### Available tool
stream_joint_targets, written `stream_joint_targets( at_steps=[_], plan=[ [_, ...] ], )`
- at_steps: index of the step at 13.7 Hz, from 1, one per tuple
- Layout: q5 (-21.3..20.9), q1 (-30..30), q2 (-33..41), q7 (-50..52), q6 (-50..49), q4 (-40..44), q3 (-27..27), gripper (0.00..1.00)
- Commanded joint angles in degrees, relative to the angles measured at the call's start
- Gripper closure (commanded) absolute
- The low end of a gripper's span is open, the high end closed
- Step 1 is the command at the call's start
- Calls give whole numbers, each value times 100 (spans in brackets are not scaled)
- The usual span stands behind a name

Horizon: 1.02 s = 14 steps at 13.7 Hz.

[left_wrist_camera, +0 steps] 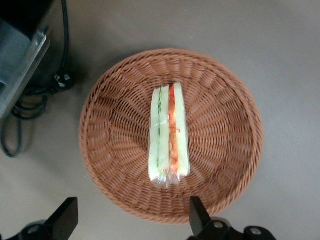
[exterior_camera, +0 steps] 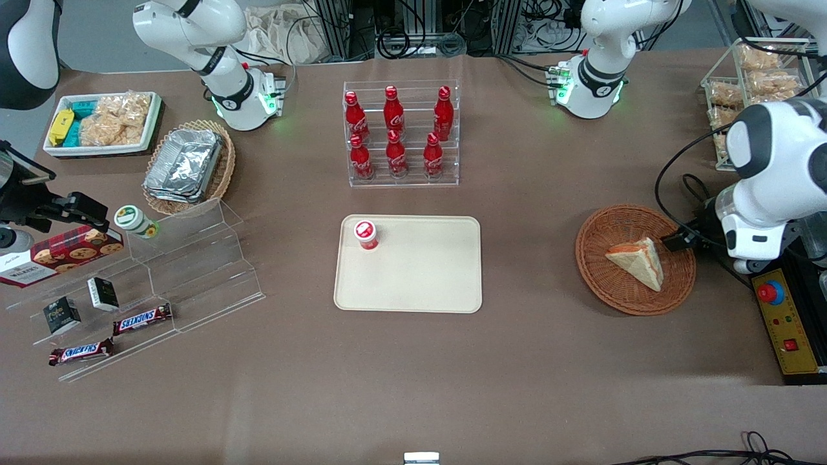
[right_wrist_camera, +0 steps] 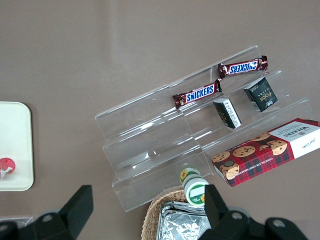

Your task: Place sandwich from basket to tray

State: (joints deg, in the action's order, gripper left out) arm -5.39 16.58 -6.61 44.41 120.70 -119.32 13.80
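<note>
From the front, two brown Snickers bars (exterior_camera: 143,319) lie on the clear acrylic stepped stand (exterior_camera: 194,271) toward the parked arm's end of the table, near a red tartan cookie box (exterior_camera: 61,254); six red Coca-Cola bottles (exterior_camera: 395,132) stand in a clear rack farther from the camera than the flat cream-beige rectangular tray (exterior_camera: 408,263). A small red-capped bottle (exterior_camera: 366,234) stands on one corner of that tray, the rest of its surface bare. The triangular clear-wrapped white-bread sandwich (exterior_camera: 636,261) lies in the round reddish-brown wicker basket (exterior_camera: 635,259) toward the working arm's end, open brown tablecloth between basket and tray. In the left wrist view, the sandwich (left_wrist_camera: 168,134) shows its edge: pale bread with green and red filling stripes, resting mid-basket (left_wrist_camera: 120,100), clear of the woven rim. The left arm's gripper (left_wrist_camera: 134,220) hovers above the basket, fingers (left_wrist_camera: 199,215) spread wide, holding nothing. The right wrist view reads "Snickers" (right_wrist_camera: 196,93) again.
</note>
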Motion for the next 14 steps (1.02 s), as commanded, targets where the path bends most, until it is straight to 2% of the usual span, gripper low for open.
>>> stream_joint_targets(
  at_steps=[1, 14],
  plan=[
    [-234, -14, -234, 883, 856, -460, 18, 0],
    [-243, 3, -1087, 1184, 1667, -487, 18, 0]
  ],
)
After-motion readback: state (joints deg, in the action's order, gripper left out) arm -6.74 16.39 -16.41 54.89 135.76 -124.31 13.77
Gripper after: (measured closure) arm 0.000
